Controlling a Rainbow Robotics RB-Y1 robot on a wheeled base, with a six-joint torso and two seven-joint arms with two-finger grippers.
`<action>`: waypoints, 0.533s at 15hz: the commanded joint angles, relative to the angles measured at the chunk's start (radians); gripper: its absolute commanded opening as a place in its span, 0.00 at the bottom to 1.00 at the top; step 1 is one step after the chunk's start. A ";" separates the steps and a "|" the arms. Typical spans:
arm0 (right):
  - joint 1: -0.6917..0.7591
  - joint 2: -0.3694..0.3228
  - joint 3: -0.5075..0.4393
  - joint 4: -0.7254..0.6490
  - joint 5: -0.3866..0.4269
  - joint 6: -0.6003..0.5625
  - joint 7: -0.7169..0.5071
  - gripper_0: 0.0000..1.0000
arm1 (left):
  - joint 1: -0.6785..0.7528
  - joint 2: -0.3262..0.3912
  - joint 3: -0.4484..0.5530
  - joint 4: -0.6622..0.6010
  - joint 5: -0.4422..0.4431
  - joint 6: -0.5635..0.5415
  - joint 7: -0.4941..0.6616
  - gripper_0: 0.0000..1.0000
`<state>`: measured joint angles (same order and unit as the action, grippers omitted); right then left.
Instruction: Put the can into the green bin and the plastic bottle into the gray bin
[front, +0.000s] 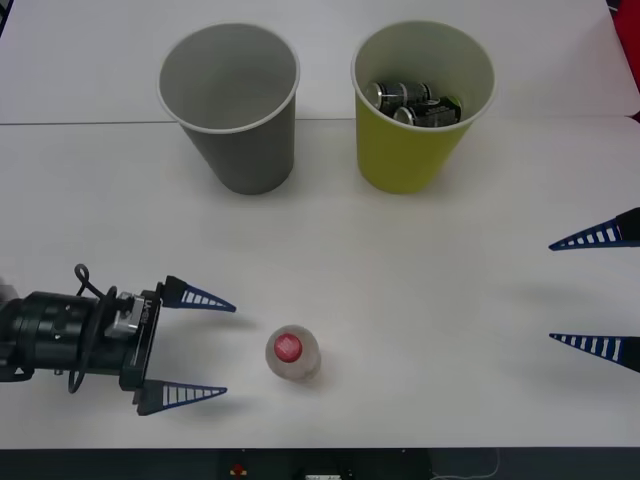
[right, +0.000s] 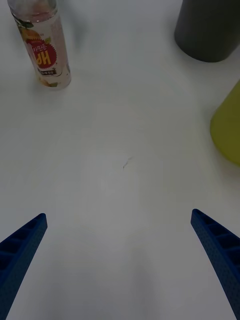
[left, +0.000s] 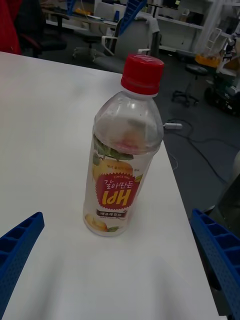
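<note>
Fingers of my left hand (front: 216, 347) stood wide apart, touching nothing, aimed at the small clear plastic bottle with a red cap (front: 291, 354), upright just beyond them on the white tabletop (front: 420, 300). My right hand (front: 592, 290) waited spread, empty, well apart.

The left pincer (front: 205, 348), spread wide, faces the upright plastic bottle (front: 292, 353) just beside it.

"갈아만든 배" on plastic bottle (left: 125, 165) label
</note>
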<state>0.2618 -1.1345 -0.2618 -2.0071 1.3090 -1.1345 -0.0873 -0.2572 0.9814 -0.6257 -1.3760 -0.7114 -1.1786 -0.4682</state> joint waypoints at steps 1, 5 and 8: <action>0.000 0.000 0.000 0.000 0.000 0.000 0.000 1.00 | -0.040 -0.018 -0.089 0.000 0.043 0.063 -0.021 1.00; 0.000 0.000 0.000 0.000 0.000 0.000 0.000 1.00 | -0.080 -0.069 -0.146 0.000 0.046 0.152 -0.055 1.00; 0.000 0.000 0.000 0.000 0.000 0.000 0.000 1.00 | -0.109 -0.107 -0.198 0.000 0.044 0.211 -0.079 1.00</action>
<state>0.2618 -1.1345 -0.2618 -2.0071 1.3090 -1.1345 -0.0873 -0.3592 0.8822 -0.8094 -1.3758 -0.6664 -0.9813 -0.5427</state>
